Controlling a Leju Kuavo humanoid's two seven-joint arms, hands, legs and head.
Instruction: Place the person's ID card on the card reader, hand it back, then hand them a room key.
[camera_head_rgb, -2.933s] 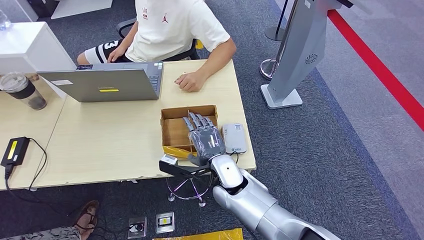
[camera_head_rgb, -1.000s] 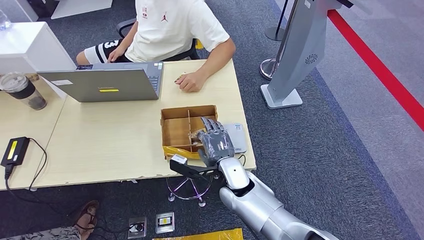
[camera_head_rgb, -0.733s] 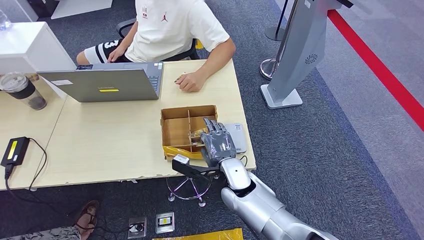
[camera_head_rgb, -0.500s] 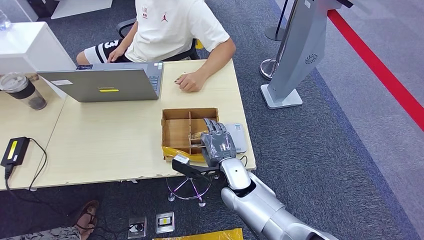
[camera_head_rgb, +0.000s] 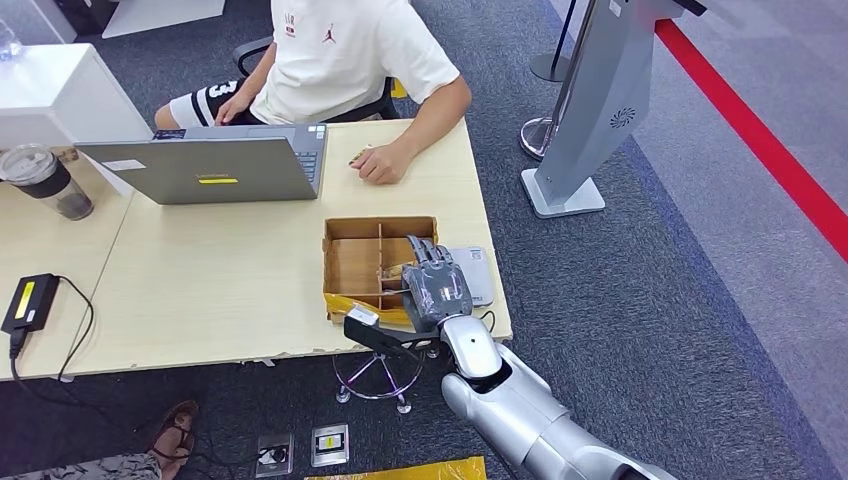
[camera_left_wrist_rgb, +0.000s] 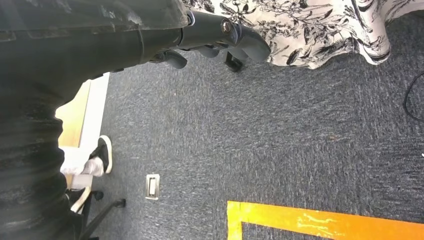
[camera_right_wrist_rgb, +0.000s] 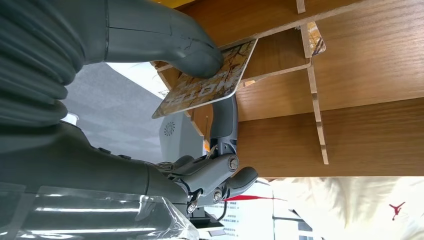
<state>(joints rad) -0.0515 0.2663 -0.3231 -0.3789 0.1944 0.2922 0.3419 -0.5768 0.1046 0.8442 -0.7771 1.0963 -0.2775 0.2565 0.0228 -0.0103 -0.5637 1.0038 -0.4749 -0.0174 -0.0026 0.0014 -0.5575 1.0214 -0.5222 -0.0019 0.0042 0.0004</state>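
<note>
From high on the robot's body, the head view looks forward and down over the desk (camera_head_rgb: 250, 270), taking in the seated person (camera_head_rgb: 340, 60) and the carpet beyond. The right wrist view sits close behind the right hand (camera_head_rgb: 436, 287), pressed near the divided wooden box (camera_right_wrist_rgb: 350, 75) that the head view also shows. The left wrist view hangs low, facing the grey carpet (camera_left_wrist_rgb: 300, 145) and an orange floor marking (camera_left_wrist_rgb: 320, 222)

A silver arm (camera_head_rgb: 520, 410) ends in a grey right hand (camera_head_rgb: 436, 290) with darker fingers (camera_right_wrist_rgb: 220, 180) and visible screws.
</note>
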